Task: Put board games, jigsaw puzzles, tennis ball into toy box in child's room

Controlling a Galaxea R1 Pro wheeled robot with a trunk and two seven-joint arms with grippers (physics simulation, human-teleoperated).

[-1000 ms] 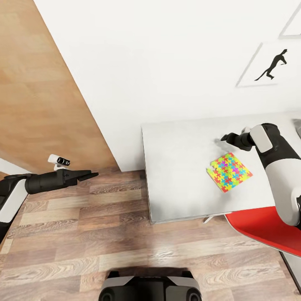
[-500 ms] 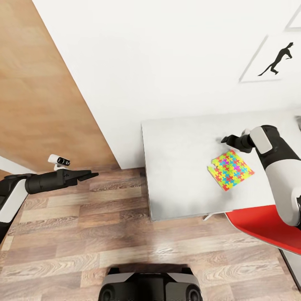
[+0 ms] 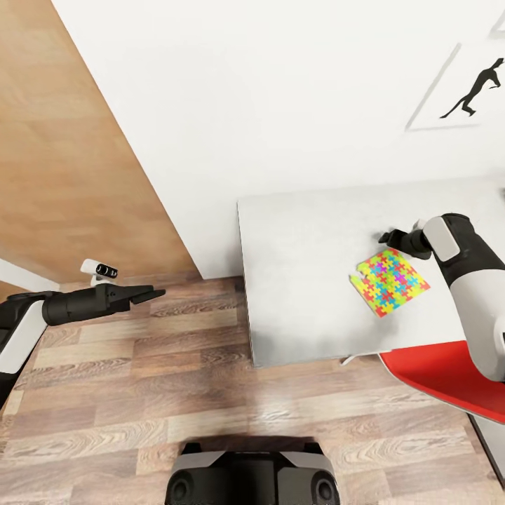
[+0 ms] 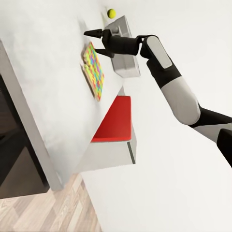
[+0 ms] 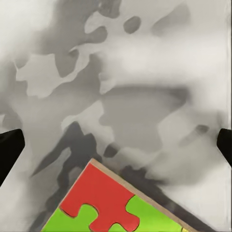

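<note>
Closing on the thin, flat jigsaw puzzle board point(image 3: 389, 283) covered in interlocking yellow, pink, blue and green pieces looks like the step in hand; it lies flat on the pale grey-white table top point(image 3: 301, 273) near the front edge. The right gripper point(image 3: 390, 236) hovers just beyond the puzzle's far corner with its two fingers spread wide apart and nothing between them, and that corner shows below the opening in the right wrist view. Because the board is so thin and lies flush, a grasp will probably work best by bringing one finger under an edge, perhaps after sliding the board to overhang the table, rather than pinching from above. The left gripper point(image 3: 144, 294) hangs over the wood floor point(image 3: 140, 393), well apart from the table, fingers spread wide and empty. From the left wrist view, the light grey plastic toy box point(image 4: 123, 48) stands farther along the table beyond the puzzle, the yellow-green tennis ball point(image 4: 111, 13) near it on the table; the box's contents cannot be made out.
</note>
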